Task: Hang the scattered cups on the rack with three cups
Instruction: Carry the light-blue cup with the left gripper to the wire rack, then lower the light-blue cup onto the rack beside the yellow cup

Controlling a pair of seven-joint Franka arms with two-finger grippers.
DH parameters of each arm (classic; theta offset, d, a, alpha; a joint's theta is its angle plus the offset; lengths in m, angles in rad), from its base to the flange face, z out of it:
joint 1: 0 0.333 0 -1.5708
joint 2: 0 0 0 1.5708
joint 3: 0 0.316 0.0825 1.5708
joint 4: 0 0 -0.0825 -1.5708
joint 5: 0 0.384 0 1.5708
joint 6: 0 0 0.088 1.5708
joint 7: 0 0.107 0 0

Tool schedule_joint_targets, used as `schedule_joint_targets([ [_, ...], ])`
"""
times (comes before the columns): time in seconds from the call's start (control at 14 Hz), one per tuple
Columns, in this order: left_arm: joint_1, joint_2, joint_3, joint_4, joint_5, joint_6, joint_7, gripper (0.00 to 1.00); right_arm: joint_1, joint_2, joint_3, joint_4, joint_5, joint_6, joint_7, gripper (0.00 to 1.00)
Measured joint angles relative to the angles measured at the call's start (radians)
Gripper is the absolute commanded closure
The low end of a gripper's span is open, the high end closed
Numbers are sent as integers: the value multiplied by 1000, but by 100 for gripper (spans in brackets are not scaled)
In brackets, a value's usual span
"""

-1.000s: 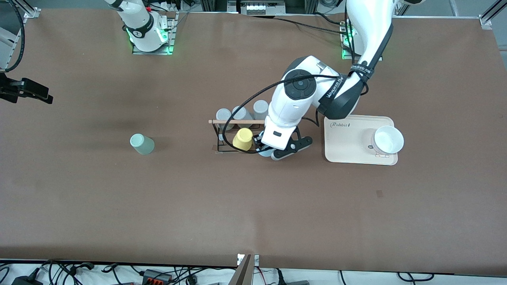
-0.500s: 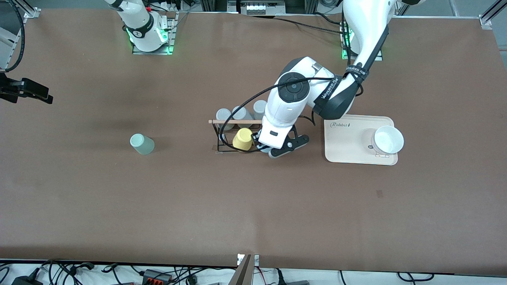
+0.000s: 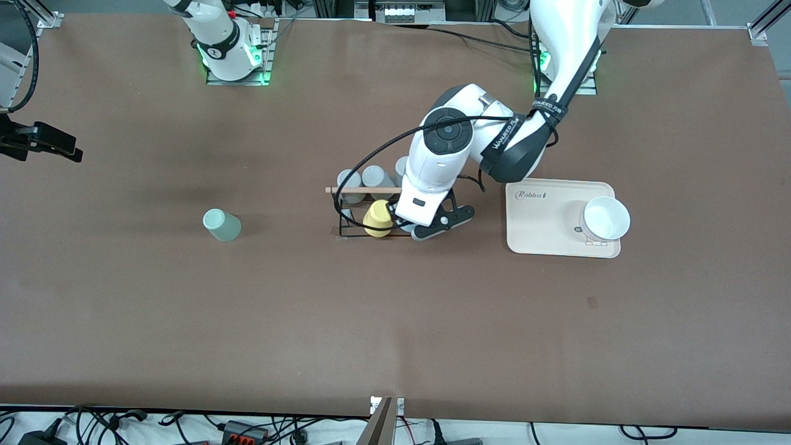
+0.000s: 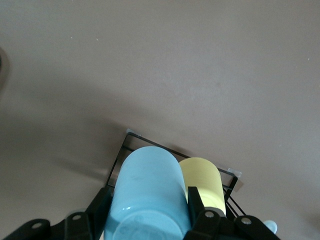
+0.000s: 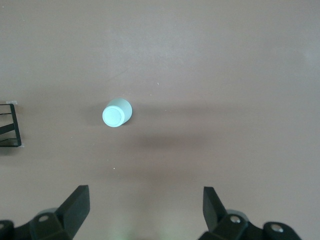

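Front view first: the left arm reaches down from its base to the rack (image 3: 364, 213), a black wire stand with a wooden rod across its top, in the middle of the table. The left gripper (image 3: 413, 230) sits low at the rack's end nearer the cream tray (image 3: 537, 238), right beside the yellow tumbler (image 3: 377, 217) on the rack. Three grey tumblers (image 3: 371, 177) stand along the rack's edge farther from the camera. A white bowl (image 3: 607, 219) rests on the tray. The mint green cup (image 3: 221, 225) stands alone on the table toward the right arm's end, well apart from the rack.

Left wrist view: the left gripper (image 4: 147, 220) is clamped on the light blue cup (image 4: 149, 192), one finger on each side, directly over the rack (image 4: 122, 150), the cup touching the yellow tumbler (image 4: 202, 182).

Right wrist view: the right gripper (image 5: 145, 207), fingers spread wide and holding nothing, hovers over bare table with the mint green cup (image 5: 117, 112) below; this arm waits.
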Motion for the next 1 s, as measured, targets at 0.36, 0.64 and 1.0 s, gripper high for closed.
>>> schedule_joint_targets([
  [0.36, -8, 0, 0, -2, 0, -4, 0, 59, 0, 0, 0, 0, 0, -9, 0, 0],
  [0.64, -8, 2, 1, -5, 0, -4, 0, 59, 0, 0, 0, 0, 0, -10, 0, 0],
  [1.0, -8, 12, 1, -9, 1, -5, 0, 57, 0, 0, 0, 0, 0, -10, 0, 0],
])
